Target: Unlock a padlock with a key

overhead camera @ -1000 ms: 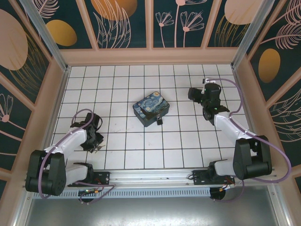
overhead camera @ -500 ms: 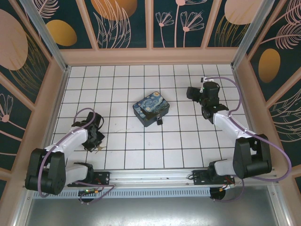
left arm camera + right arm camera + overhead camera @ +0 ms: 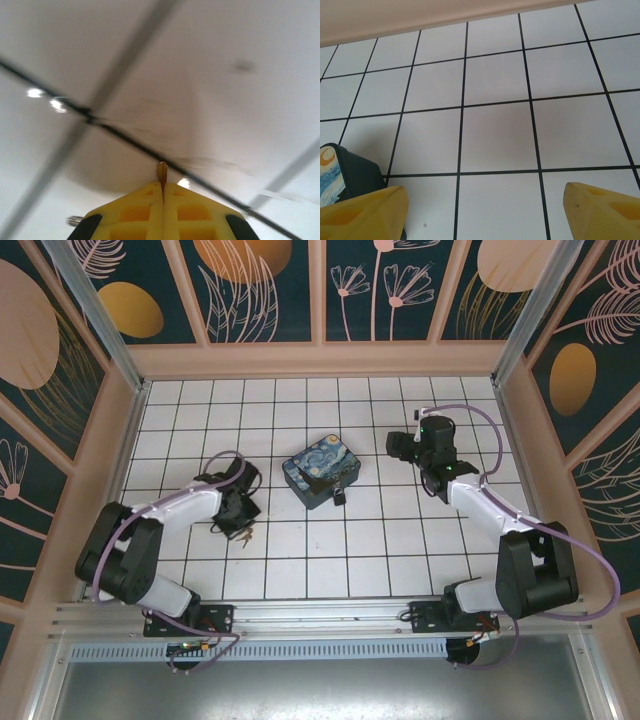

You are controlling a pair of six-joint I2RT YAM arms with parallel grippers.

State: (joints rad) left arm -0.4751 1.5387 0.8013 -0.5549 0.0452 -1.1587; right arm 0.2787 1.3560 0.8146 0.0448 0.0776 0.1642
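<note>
I've got the left gripper (image 3: 161,186) up close. Its yellow jaws are pressed flat together and pinch the key (image 3: 161,172), one thin sliver poking out past the tips, low over the white tiled counter (image 3: 300,560). From above I count one padlock (image 3: 340,497), tiny and blackish, hanging from the latch on the near side of the single box (image 3: 318,468), which is painted in blue-and-yellow swirls and stands mid-counter. The key is left of that box, near the padlock but clearly apart from it. My right gripper (image 3: 482,212) hangs just right of the box, with its jaws spread wide and nothing between them but bare tile.
</note>
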